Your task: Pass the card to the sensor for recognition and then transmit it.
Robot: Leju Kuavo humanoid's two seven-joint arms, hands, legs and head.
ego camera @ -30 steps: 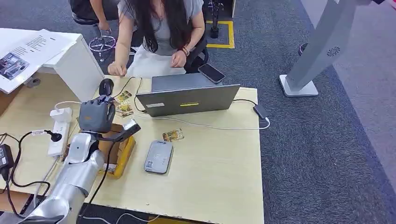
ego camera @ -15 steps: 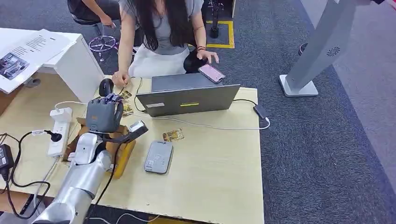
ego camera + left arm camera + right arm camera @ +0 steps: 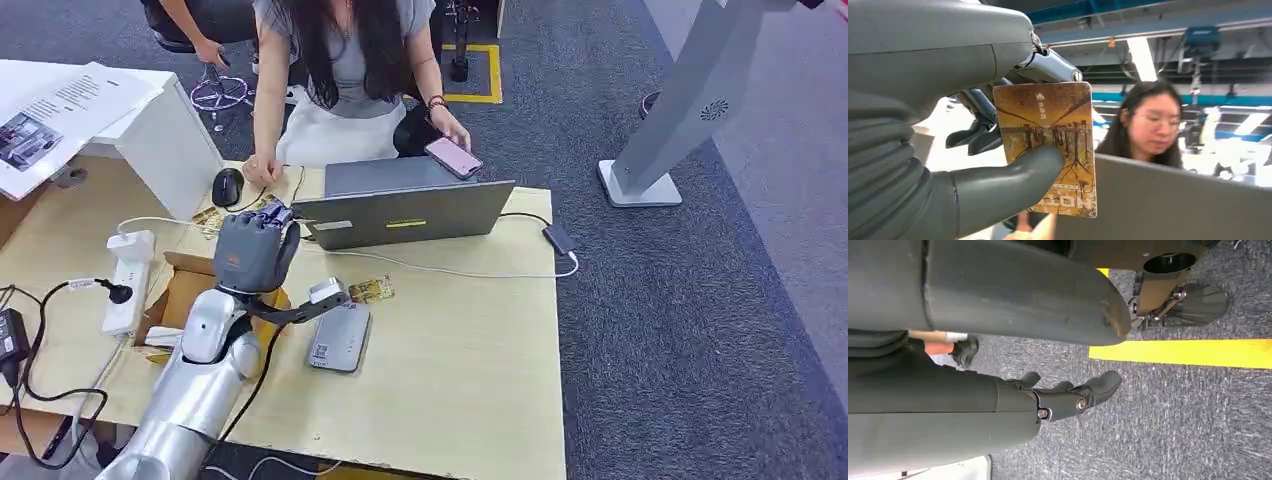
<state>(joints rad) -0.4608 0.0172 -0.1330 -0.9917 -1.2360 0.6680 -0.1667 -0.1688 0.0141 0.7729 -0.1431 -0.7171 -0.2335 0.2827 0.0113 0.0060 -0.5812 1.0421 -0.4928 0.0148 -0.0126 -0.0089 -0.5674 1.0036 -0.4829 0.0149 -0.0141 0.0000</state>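
I have the card (image 3: 1048, 145) pinched in my left hand (image 3: 255, 250), the thumb (image 3: 1013, 177) pressed across its lower face and the darker fingers behind it, so the card stands nearly upright with its printed side toward the wrist camera; it looks like a firm hold, though the thumb covers only one edge region and I judge a twist could let it slip. From the head view the hand hangs above the desk (image 3: 460, 340), with the reader (image 3: 340, 336) lying flat just back toward me and to the right of it, close by, and a second card (image 3: 371, 290) resting on the desk just beyond the reader. The laptop (image 3: 400, 212) is a little farther out past the fingers, and a person (image 3: 345, 60) sits behind it with a phone (image 3: 453, 156). The cardboard box (image 3: 190, 290) sits below and to the left of the wrist. My right hand (image 3: 1073, 392) hangs by the floor, fingers loosely spread and holding nothing. To do this step well I would carry the hand over to the right until the card is over the reader's face, tip the wrist so the card lies flat to it rather than edge-on, lower slowly, pause close above it, and keep the cable (image 3: 440, 268) and the spare card clear of the fingers
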